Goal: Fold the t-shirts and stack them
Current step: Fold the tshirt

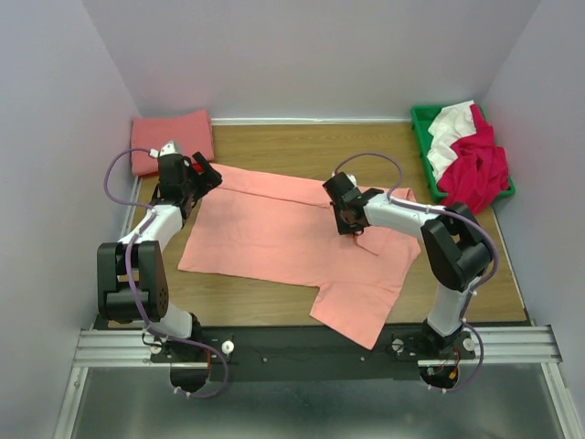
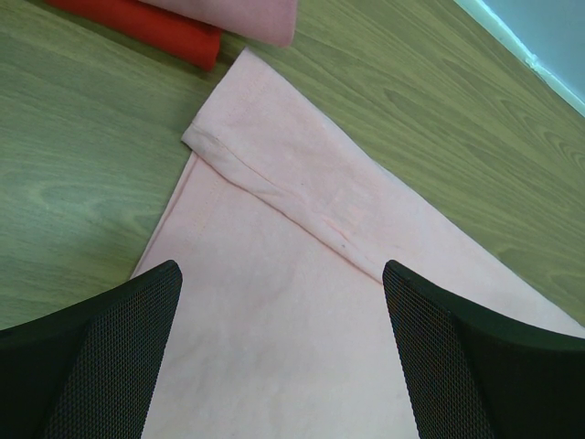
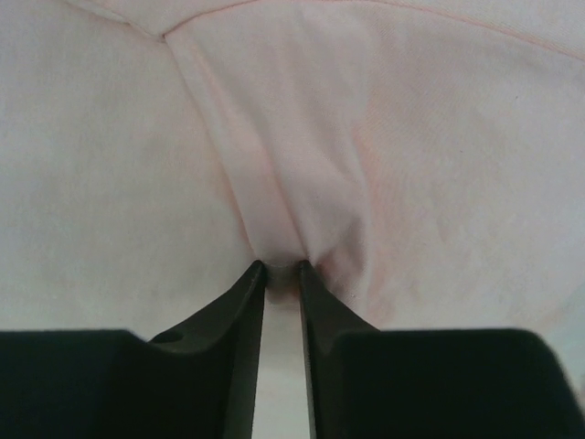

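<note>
A salmon-pink t-shirt (image 1: 274, 233) lies spread flat on the wooden table. My left gripper (image 1: 203, 176) is open above the shirt's far left corner; in the left wrist view the folded-over side edge of the shirt's body lies ahead of the wide-apart fingers (image 2: 101, 357). My right gripper (image 1: 345, 218) is shut on a pinch of the shirt's cloth (image 3: 283, 238) near its middle right. A folded salmon and red stack (image 1: 171, 137) sits at the far left. Red, magenta and white shirts (image 1: 471, 155) fill the bin.
A green plastic bin (image 1: 422, 123) stands at the far right corner. Walls close in the table on the left, back and right. The stack's red edge (image 2: 146, 27) shows at the top of the left wrist view.
</note>
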Robot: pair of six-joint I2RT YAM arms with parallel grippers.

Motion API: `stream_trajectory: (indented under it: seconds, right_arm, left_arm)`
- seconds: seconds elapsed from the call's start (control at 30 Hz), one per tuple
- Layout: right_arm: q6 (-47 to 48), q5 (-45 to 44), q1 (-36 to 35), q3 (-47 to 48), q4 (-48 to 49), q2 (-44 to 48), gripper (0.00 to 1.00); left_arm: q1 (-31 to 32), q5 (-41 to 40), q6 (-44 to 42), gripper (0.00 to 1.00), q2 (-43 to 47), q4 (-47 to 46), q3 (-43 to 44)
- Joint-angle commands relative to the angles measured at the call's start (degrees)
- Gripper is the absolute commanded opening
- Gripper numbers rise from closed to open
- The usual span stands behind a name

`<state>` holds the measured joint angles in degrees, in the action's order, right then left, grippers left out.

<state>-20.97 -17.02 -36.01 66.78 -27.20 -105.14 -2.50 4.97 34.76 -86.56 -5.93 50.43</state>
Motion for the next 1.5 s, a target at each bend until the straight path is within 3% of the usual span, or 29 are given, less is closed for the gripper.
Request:
stream_trajectory:
  seconds: [0.0, 0.27, 0.5, 0.8, 0.87, 0.9, 0.97, 1.0, 1.07, 1.1, 1.17, 1.47]
  right_arm:
    - [-0.6, 1.1, 0.1, 0.3, -2.6, -1.9, 0.24]
    - [-1.2, 2.0, 0.1, 1.7, -2.6, 0.3, 0.01]
    - [-1.3, 6.8, 0.1, 3.4, -2.6, 4.3, 0.00]
    - [-5.4, 16.7, 0.0, 4.8, -1.5, 2.7, 0.01]
    - [-6.0, 18.4, 0.0, 5.2, -1.3, 2.1, 0.12]
    - [-6.0, 18.6, 0.0, 5.4, -1.2, 1.9, 0.27]
    - [-6.4, 17.6, 0.0, 5.5, -1.2, 2.1, 0.48]
    - [-7.1, 17.3, 0.1, 5.5, -1.3, 2.4, 0.67]
    - [-7.4, 14.6, 0.0, 5.4, -1.3, 3.9, 0.79]
    - [-7.7, 12.3, 0.1, 5.2, -1.3, 4.5, 0.91]
    - [-8.5, 9.2, 0.3, 4.7, -1.4, 6.3, 0.99]
    - [-9.3, 10.2, 14.5, 1.9, -0.8, 7.8, 1.00]
  left_arm:
    - [0.2, -1.4, -0.6, 0.98, 1.0, -0.6, 0.9]
    - [0.2, -1.2, -0.4, 0.98, 1.3, -0.6, 1.1]
    - [0.2, -1.4, -0.5, 0.98, 1.7, -0.6, 0.9]
    - [0.2, -1.0, -0.5, 0.98, 1.5, -0.2, 1.2]
    - [0.2, -1.1, -0.5, 0.98, 1.6, 0.0, 1.2]
    - [0.3, -1.1, -0.5, 0.98, 1.7, 0.1, 1.2]
    - [0.2, -1.1, -0.6, 0.98, 1.7, 0.3, 1.4]
    - [0.2, -1.1, -0.6, 0.98, 1.8, 0.4, 1.4]
    - [0.2, -1.0, -0.6, 0.98, 1.8, 0.6, 1.7]
    - [0.2, -0.8, -0.6, 0.98, 1.8, 0.7, 1.9]
    - [0.2, -0.3, -0.7, 0.98, 1.5, 0.7, 2.6]
    - [0.8, 3.5, -1.3, 0.98, -7.0, 0.7, 11.5]
